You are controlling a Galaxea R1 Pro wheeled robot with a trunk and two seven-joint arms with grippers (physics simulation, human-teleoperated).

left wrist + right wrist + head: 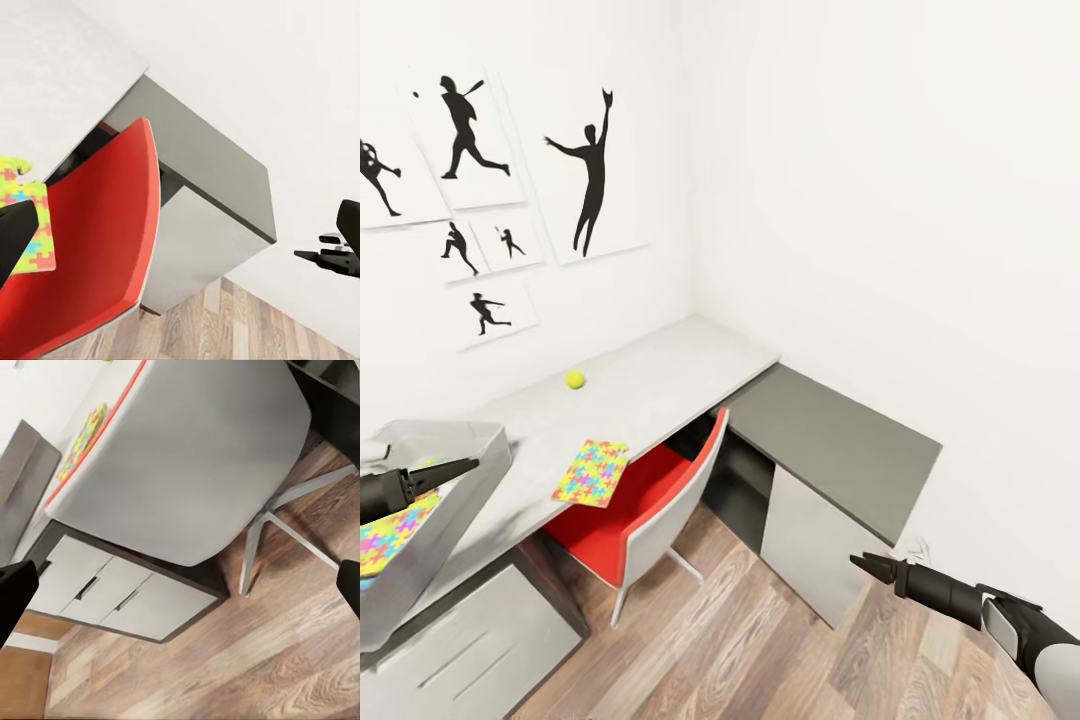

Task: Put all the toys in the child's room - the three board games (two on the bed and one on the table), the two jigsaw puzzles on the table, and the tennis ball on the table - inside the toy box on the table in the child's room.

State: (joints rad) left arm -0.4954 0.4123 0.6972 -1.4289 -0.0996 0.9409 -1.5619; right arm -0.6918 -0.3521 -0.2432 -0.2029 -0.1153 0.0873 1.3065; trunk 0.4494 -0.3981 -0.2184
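We're at the table [650, 385] in the child's room, and by our reading the job is midway: one jigsaw-pattern box already lies inside the toy box [465, 485], at the table's near left end. A second jigsaw puzzle [592, 472] lies flat on the table's front edge, just above the red chair [635, 500], bright pink, yellow, green and blue, thin and squarish. The tennis ball [575, 379] sits small and yellow-green farther back on the table, well apart from the puzzle.

Our left gripper [455, 466] hovers over the toy box rim, fingers spread wide open, holding nothing. Our right gripper [872, 566] hangs low over the wood floor [760, 640] near the dark cabinet [830, 440]; its jaws are wide apart.

Next, we judge, comes the loose puzzle: swing the left arm across, still open wide, and pinch the overhanging edge. A flat box like that may slide off the table if nudged.
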